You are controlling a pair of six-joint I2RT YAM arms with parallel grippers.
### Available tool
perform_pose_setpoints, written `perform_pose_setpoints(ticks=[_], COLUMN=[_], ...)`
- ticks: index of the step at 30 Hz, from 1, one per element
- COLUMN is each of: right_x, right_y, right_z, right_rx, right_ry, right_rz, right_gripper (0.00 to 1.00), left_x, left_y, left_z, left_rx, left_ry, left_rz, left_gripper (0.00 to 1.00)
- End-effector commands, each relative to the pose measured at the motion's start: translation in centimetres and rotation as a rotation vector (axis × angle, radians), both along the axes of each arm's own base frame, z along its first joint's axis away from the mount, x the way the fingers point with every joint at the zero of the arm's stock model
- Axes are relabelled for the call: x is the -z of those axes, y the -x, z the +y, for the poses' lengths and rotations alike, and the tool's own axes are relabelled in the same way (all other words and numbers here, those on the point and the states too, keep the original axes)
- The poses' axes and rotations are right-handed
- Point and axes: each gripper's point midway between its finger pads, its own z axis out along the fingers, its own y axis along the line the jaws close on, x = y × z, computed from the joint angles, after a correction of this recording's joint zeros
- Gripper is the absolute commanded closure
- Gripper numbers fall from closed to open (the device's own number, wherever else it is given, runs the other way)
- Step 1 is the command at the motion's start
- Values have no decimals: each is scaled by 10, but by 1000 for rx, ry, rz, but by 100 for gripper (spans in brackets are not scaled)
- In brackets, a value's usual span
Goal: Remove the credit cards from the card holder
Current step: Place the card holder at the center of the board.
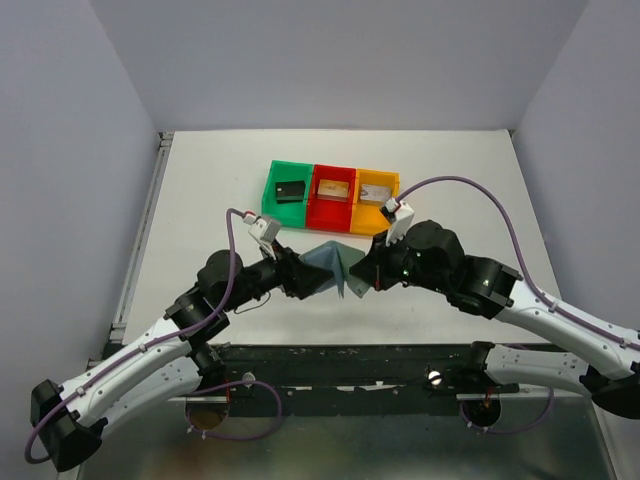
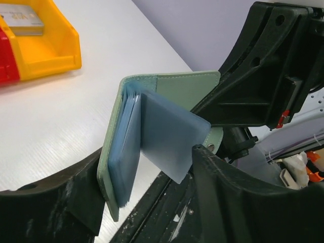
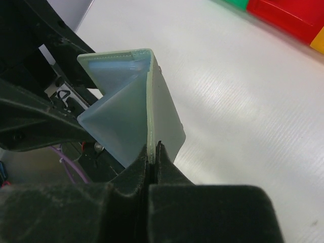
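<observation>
Grey-green card holder [image 3: 126,101] hangs open between both claws. Right claw [image 3: 152,147] is pinched tight on 1 cover. Left claw [image 2: 149,157] straddles the other cover, fingers [image 2: 233,197] wide; whether it grips, I cannot tell. Beyond them, green bin [image 1: 271,192] holds a black card [image 1: 291,189], red bin [image 1: 327,216] a tan card [image 1: 334,189], yellow bin [image 1: 367,216] a silvery card [image 1: 376,190]. White counter [image 1: 200,210], pale walls [image 1: 60,120].
</observation>
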Motion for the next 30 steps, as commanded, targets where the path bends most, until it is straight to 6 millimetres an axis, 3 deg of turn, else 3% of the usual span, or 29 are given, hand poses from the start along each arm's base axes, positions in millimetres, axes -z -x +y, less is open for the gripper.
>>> perform_pose_setpoints(ticks=[1,12,17,22,30], right_x=[-3,4,4,1,0], right_y=[-4,-4,-3,-1,3], right_z=[-3,-5,-7,-5,-2], right_rx=[18,50,55,41,20], right_ry=[44,32,17,-8,-28], right_rz=[13,40,40,31,35], right_gripper=[100,99,99,99,100], left_x=[-18,-14,-13,-9,-5], left_y=[10,8,9,7,5], left_z=[-11,-7,-4,-1,-1], left_rx=[72,52,45,31,22], left_ry=[109,96,77,60,33], left_rz=[-27,-35,-51,-53,-46], left_gripper=[26,30,42,65,78])
